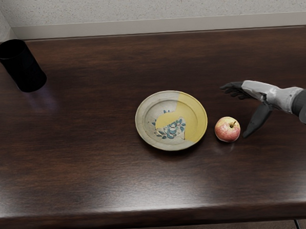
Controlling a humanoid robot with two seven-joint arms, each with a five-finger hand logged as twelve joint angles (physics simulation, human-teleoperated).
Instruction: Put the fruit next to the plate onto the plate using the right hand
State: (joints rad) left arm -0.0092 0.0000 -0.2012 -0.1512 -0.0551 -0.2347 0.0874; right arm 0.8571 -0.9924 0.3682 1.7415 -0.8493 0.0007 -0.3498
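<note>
A red and yellow apple [227, 129] sits on the dark table just right of the plate [145, 112]. The plate is cream and yellow with a blue flower pattern and holds nothing. My right hand [245, 102] comes in from the right edge, hovering right of and slightly behind the apple. Its fingers are spread, the thumb [256, 121] pointing down toward the apple, and it holds nothing. A small gap separates the thumb tip from the apple.
A black cylindrical cup [20, 65] stands at the far left back corner of the table [94, 174]. A wall runs along the table's far edge.
</note>
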